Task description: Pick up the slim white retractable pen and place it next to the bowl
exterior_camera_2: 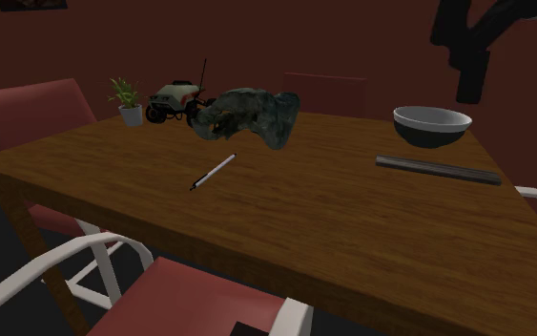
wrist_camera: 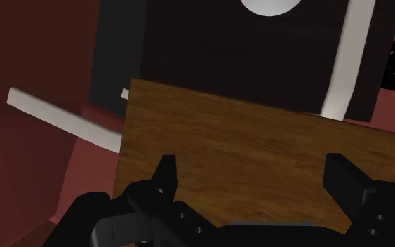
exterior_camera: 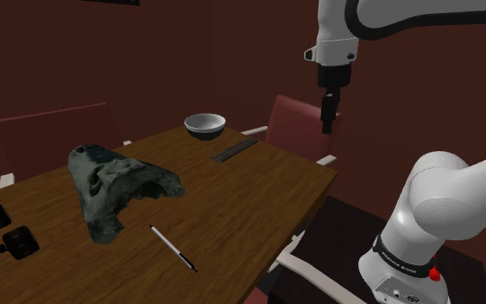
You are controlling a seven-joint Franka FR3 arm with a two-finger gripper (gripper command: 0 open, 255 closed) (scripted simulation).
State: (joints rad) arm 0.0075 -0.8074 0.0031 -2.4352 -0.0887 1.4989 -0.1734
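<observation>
Brown wood-grain dining table (exterior_camera: 258, 186) in a dark red room, bearing a mottled grey-green lumpy mass (exterior_camera: 116, 186) toward the shoulder view's left. All-black two-finger gripper (exterior_camera: 327, 117) hangs high by the table's right edge, fingers spread, clasping nothing. Dark round bowl with a pale inside (exterior_camera: 205, 126) sits at the far end; slim white retractable pen (exterior_camera: 173, 249) lies flat at the near edge, near the mass, well apart from the bowl.

Bare table (exterior_camera: 241, 194) rings the pen (exterior_camera: 173, 249); dark rock-like lump (exterior_camera: 116, 186) stands near.
</observation>
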